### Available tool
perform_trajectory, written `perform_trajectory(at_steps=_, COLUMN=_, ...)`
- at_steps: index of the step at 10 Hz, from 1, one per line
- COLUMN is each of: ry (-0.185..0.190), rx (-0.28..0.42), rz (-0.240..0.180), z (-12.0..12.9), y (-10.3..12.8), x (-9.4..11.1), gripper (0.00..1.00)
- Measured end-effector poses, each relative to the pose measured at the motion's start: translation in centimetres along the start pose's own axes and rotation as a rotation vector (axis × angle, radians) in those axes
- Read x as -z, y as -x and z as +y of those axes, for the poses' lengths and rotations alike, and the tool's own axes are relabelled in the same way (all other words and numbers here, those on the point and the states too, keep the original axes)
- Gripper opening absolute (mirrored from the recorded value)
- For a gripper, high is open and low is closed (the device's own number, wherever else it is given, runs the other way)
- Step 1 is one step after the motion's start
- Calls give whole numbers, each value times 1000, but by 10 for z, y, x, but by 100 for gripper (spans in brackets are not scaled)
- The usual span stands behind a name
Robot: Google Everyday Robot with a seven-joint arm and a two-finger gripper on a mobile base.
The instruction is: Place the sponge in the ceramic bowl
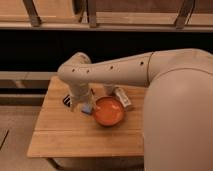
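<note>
The ceramic bowl (pixel 109 111) is orange-red and sits near the middle of the wooden table (pixel 75 137). Just left of its rim a small blue piece, the sponge (pixel 88 110), shows at the tip of my gripper (pixel 82 106). The gripper points down at the table left of the bowl, with the cream arm stretching across from the right. Most of the sponge is covered by the gripper.
A pale wrapped packet (pixel 122 97) lies behind the bowl on its right. A dark object (pixel 67 100) shows behind the gripper on the left. The table's front edge (pixel 85 153) is near. A dark shelf and railing run behind the table.
</note>
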Motion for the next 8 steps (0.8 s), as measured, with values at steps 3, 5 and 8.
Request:
perform_trajectory(at_steps=3, ry=57, rx=253, rz=-68, z=39, y=43, x=-7, gripper=65)
perform_trajectory(at_steps=5, ry=71, rx=386, rz=-88, z=53, y=74, x=-25, gripper=65)
perform_trajectory(at_steps=8, ry=73, rx=448, rz=-98, z=58, y=89, x=-35, gripper=65)
